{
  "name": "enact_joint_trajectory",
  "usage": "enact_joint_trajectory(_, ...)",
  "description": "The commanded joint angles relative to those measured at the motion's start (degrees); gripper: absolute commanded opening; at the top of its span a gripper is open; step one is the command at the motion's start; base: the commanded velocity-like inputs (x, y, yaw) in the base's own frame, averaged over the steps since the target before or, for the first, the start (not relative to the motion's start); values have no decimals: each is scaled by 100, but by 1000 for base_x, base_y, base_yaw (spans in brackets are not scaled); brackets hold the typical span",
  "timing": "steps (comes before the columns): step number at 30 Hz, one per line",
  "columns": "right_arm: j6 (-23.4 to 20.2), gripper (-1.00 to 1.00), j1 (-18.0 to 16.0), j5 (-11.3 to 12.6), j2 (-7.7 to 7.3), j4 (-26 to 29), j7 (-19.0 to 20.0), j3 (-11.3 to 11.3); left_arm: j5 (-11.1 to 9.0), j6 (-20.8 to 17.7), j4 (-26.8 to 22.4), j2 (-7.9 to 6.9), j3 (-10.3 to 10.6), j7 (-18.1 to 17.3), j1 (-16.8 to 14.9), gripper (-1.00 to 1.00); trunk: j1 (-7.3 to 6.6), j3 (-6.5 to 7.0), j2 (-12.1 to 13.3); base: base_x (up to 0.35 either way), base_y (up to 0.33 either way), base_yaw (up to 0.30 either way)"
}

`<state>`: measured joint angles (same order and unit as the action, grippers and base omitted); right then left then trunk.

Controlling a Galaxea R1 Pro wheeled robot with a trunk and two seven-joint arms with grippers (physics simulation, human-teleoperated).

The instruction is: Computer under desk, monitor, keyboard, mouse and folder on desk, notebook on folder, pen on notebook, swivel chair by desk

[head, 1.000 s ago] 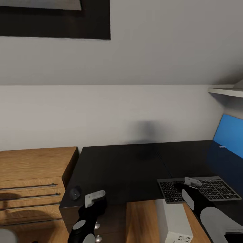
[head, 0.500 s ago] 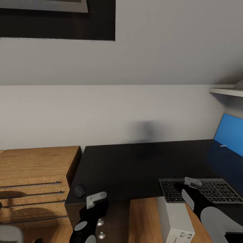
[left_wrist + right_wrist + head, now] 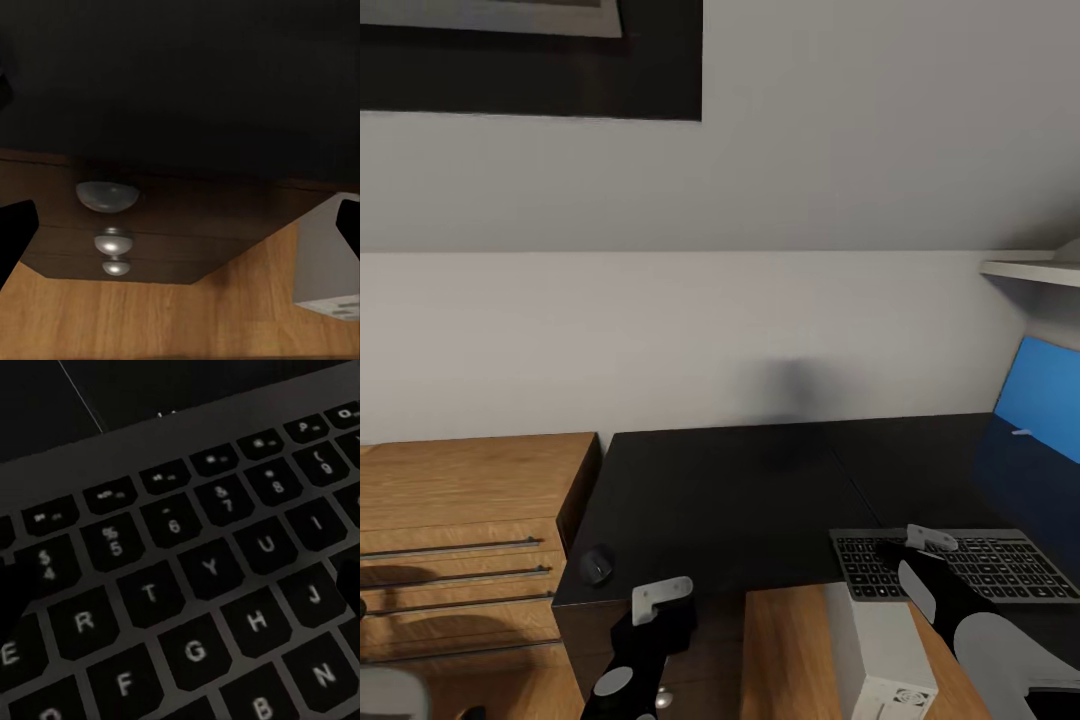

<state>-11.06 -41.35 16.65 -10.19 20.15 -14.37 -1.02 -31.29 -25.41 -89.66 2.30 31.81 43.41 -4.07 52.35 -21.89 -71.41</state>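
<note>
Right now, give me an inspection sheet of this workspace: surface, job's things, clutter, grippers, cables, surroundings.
Surface: desk, glossy black top, mostly bare.
Job's things: keyboard lies flat on the desk's right part; mouse sits at the desk's left front corner, far from the keyboard; computer stands on the wood floor below the desk's front edge.
Clutter: nothing seen.
Grippers: left gripper hangs in front of the desk edge, above the drawer knobs, fingers apart, empty; right gripper is low over the keyboard's keys, state unclear.
Cables: nothing seen.
Surroundings: light wood drawer chest left of the desk; blue panel and white shelf at right; dark framed picture on the wall.
</note>
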Motion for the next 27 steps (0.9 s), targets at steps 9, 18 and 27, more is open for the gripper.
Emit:
enact_joint_trajectory(9,-41,100,4,110,0,-82,373,-24,-26,-17,-7,-1,22,44,-6,100,1,-8,-3,0,0,0)
enact_joint_trajectory(18,-48,100,4,110,0,-82,535,-30,-35,-17,-7,-4,21,44,-6,100,1,-8,-3,0,0,0)
enact_joint_trajectory(27,-51,100,4,116,0,-82,540,-30,-36,-17,-7,-3,20,44,-6,100,1,-8,-3,0,0,0)
